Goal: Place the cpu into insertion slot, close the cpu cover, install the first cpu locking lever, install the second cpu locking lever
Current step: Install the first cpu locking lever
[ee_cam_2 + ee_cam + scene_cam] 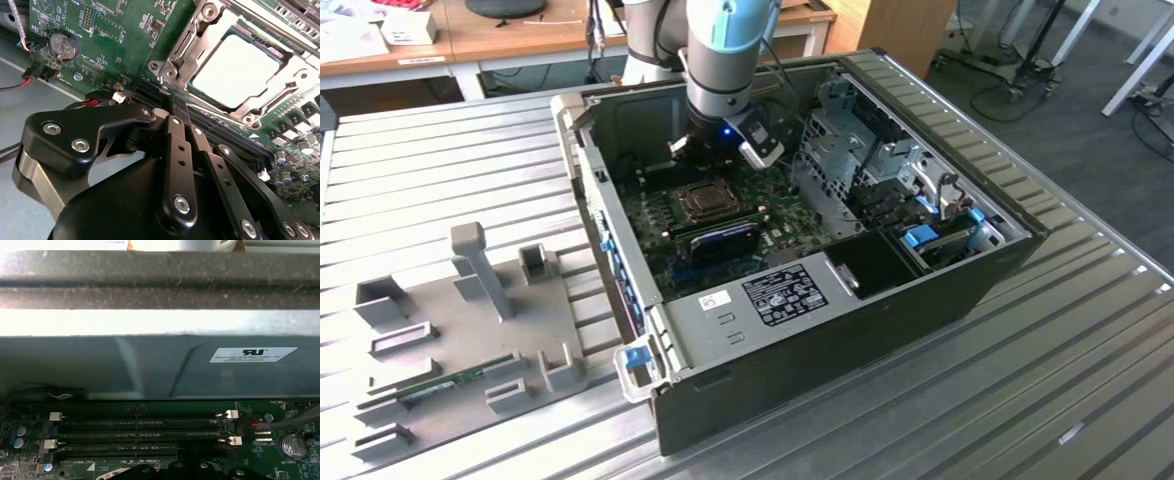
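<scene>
Second wrist view is showing you the cpu (pixel 235 70) sitting in the slot (pixel 175 50), cover (pixel 220 25) down around it; your gripper (pixel 172 107) is hovering beside, fingers pinched together, holding nothing.

My arm (pixel 720 45) in the exterior view: grey cylindrical tube, pale blue joint cap up top, dark grey ribbed collar lower down. Black wrist block (pixel 720 140) under that, one small blue light lit on it — a white-edged camera module (pixel 762 152) bolted to the side. My gripper (pixel 172 107) in the second wrist view is all matte black: flat link bars stacked side by side, rounded ends, silver socket-head screws at each pivot, pairs of small blind holes along the middle bar. One broader black link with two screws — brushed grey metal body beneath it. Black rounded link tips (pixel 170 471) in the first wrist view.
</scene>
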`<state>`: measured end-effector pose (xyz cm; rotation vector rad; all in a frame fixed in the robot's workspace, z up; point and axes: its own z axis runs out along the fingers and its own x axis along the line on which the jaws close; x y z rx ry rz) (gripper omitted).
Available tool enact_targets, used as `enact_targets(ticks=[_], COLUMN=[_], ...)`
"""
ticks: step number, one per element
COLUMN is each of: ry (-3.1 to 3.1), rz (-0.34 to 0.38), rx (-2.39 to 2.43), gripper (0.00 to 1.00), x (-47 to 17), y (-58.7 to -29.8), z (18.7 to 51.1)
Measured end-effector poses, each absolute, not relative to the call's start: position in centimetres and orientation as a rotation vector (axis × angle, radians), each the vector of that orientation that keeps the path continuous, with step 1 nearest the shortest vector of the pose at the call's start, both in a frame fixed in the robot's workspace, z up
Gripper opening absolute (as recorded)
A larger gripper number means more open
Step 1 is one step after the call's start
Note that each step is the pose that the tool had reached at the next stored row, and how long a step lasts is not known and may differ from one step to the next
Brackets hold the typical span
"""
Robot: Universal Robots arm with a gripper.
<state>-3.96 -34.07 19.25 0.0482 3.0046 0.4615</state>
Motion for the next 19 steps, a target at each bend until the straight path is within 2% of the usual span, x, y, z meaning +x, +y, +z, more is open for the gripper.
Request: enact_targets(ticks=[19], ry=[3.004], rz=[0.462], rx=[0.048], gripper=[0.10], x=[-3.91], y=[-34.07], z=[19.38])
